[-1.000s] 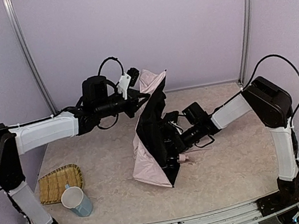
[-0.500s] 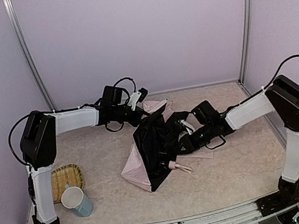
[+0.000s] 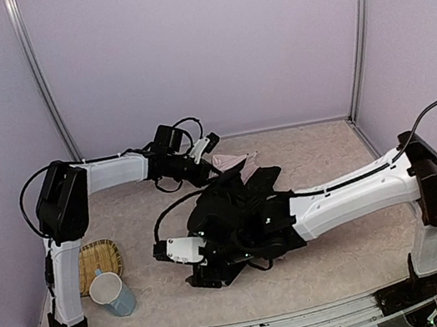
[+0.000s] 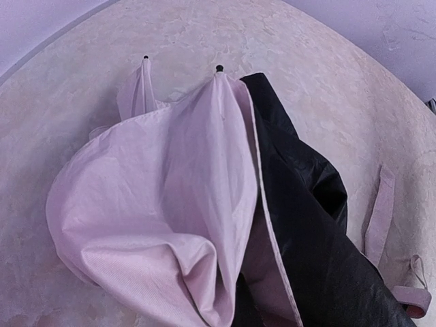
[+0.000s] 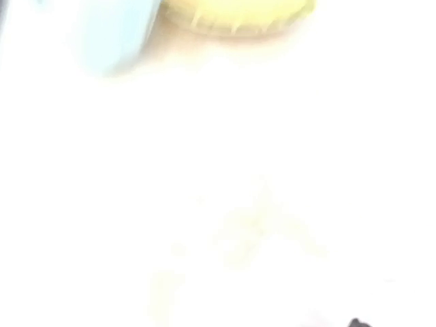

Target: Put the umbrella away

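Observation:
The umbrella (image 3: 233, 161) lies collapsed on the table, pale pink fabric at the back and black lining under my right arm, which hides most of it. In the left wrist view its pink folds (image 4: 170, 204) and black lining fill the frame, with a pink strap (image 4: 379, 218) on the table beside them. My left gripper (image 3: 206, 150) sits at the umbrella's back end, shut on the bunched fabric; its fingers do not show in its own view. My right gripper (image 3: 168, 253) reaches over the umbrella to the front left, well above the table. Its wrist view is washed out white.
A blue-and-white cup (image 3: 113, 294) stands at the front left, beside a woven yellow basket (image 3: 89, 267). Both show blurred at the top of the right wrist view, the cup (image 5: 112, 34) and the basket (image 5: 238, 13). Walls and metal posts close the back.
The umbrella has gone from standing raised to lying flat. My left gripper came down with its top. My right arm left the umbrella's middle and swung across it to the front left.

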`<move>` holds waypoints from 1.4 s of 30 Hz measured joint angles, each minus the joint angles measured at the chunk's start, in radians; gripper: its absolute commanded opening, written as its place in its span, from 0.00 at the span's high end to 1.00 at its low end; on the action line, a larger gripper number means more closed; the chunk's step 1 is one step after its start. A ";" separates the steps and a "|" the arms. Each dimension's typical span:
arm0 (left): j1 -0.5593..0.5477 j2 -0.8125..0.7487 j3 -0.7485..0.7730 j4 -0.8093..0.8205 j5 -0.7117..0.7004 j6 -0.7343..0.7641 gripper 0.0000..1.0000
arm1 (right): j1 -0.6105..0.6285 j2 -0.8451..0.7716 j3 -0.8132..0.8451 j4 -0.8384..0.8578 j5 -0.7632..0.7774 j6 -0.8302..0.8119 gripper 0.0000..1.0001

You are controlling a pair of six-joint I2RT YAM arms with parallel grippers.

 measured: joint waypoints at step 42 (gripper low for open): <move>0.043 -0.069 -0.143 -0.219 0.027 0.138 0.39 | -0.488 0.047 -0.207 0.188 -0.435 0.333 1.00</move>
